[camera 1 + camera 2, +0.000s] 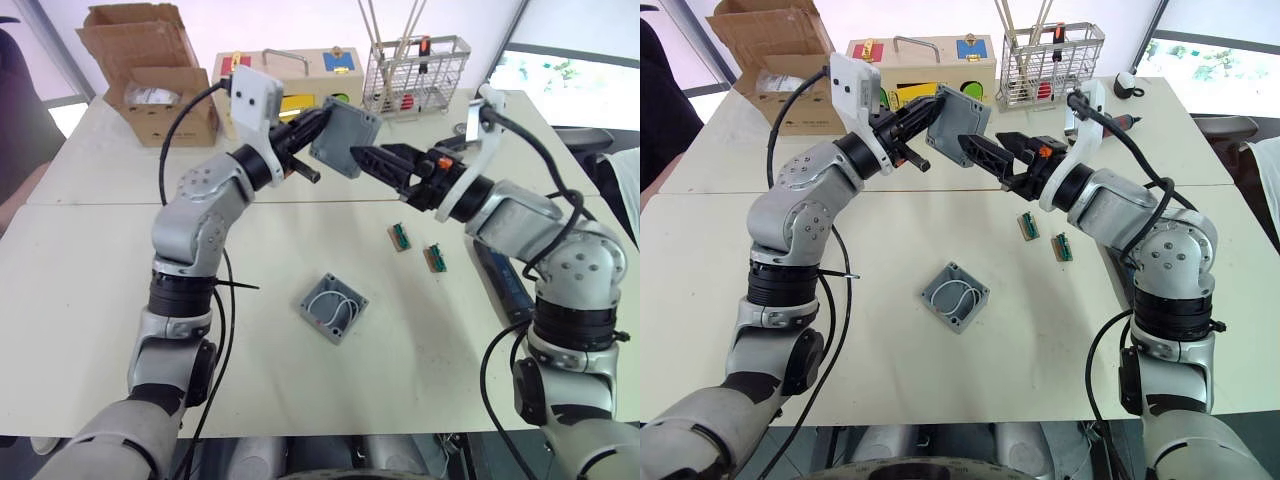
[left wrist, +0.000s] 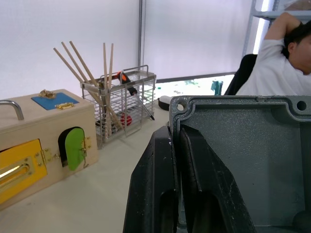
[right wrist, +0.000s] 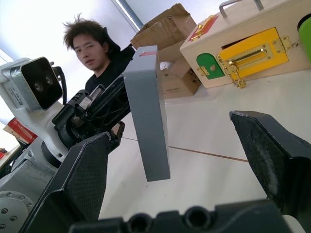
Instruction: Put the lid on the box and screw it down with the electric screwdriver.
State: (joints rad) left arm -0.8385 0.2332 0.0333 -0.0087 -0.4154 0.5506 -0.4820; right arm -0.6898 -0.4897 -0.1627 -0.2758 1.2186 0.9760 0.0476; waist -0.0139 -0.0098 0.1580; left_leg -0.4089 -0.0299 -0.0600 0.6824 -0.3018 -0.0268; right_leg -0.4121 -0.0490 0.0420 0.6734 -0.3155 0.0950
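Above the table, left tool point(image 1: 318, 137) clamps the grey lid point(image 1: 345, 139); right tool point(image 1: 366, 160) gapes

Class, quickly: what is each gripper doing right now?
Left gripper: shut on the lid, held up above the table.
Right gripper: open, empty, fingers either side of the lid's edge.
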